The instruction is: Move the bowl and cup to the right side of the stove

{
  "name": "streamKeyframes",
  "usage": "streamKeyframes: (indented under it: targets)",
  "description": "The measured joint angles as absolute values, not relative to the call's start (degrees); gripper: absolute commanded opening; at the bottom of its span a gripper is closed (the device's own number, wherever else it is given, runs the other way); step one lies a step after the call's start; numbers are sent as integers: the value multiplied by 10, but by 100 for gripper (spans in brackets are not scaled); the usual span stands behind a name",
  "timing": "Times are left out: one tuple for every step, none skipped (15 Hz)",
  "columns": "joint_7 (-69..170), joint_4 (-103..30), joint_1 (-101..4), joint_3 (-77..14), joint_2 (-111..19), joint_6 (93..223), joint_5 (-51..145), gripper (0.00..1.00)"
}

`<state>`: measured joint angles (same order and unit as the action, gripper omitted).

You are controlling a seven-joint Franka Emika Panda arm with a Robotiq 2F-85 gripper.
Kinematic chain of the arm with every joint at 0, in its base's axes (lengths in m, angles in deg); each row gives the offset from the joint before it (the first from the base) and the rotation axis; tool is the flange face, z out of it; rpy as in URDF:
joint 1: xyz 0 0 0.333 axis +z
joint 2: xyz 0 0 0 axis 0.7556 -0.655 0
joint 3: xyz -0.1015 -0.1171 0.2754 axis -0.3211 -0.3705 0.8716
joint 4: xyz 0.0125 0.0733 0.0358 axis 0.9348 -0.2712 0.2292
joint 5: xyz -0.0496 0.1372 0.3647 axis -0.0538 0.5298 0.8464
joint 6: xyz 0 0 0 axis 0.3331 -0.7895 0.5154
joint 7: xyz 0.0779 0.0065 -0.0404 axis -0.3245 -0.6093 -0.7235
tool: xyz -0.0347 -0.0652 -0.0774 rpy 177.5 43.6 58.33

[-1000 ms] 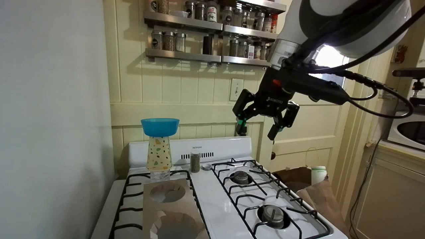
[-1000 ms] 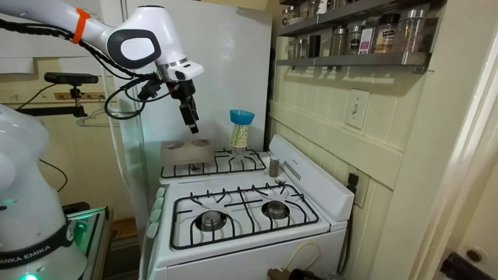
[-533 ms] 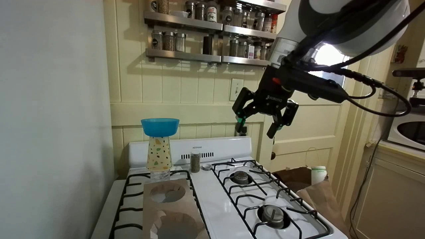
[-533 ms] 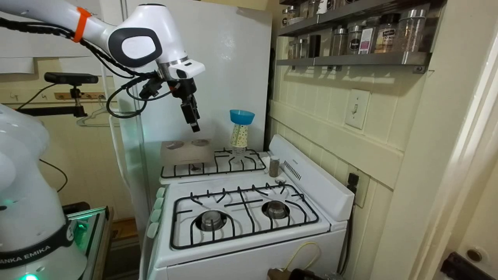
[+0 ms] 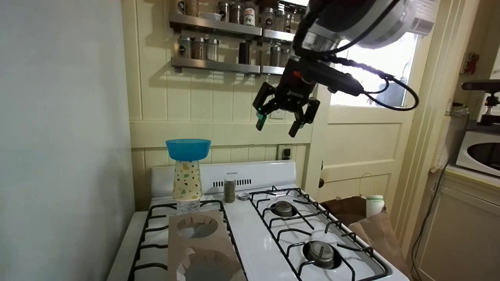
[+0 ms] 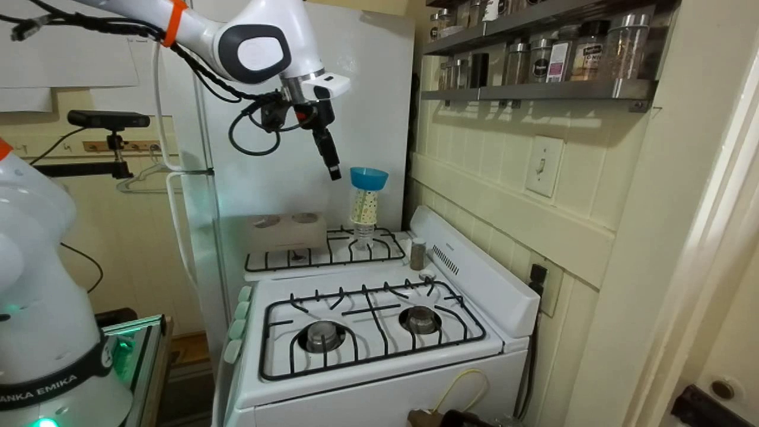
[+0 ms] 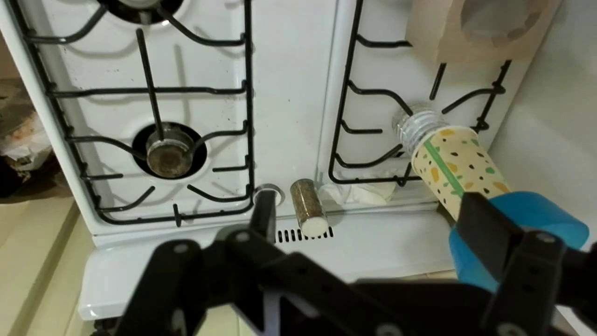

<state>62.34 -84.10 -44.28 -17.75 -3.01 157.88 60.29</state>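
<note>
Two jaws stand apart, and we see the blue bowl (image 5: 188,150), atop the vertical cup (image 5: 187,181), lying lower and sideways past one jaw, not between them.

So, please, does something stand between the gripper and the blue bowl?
Nothing visible does. In both exterior views, a gap with no object in it separates the open gripper from the blue bowl, which sits on top of the cup.
</note>
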Motion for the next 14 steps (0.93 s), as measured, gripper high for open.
streamKeyframes:
  targets:
    - [625, -812, -443, -176, -55, 1579, 596, 100]
    - [630, -782, -444, -174, -81, 1579, 590, 100]
    - [637, -754, -445, -171, -105, 1579, 584, 100]
    - [648, -726, -445, -168, -130, 1579, 577, 100]
    - [660, -701, -445, -166, -154, 1579, 570, 100]
    - [669, -678, -445, -163, -177, 1579, 568, 100]
    - [673, -657, -444, -162, -200, 1579, 567, 100]
    - [676, -638, -441, -161, -221, 1578, 566, 100]
    - [676, -618, -438, -161, -241, 1573, 567, 100]
    - [677, -599, -436, -161, -260, 1563, 567, 100]
    - [678, -583, -433, -161, -275, 1556, 566, 100]
    - [679, -574, -432, -161, -285, 1554, 566, 100]
    - [679, -567, -431, -161, -291, 1552, 566, 100]
    - [679, -566, -430, -163, -293, 1552, 566, 100]
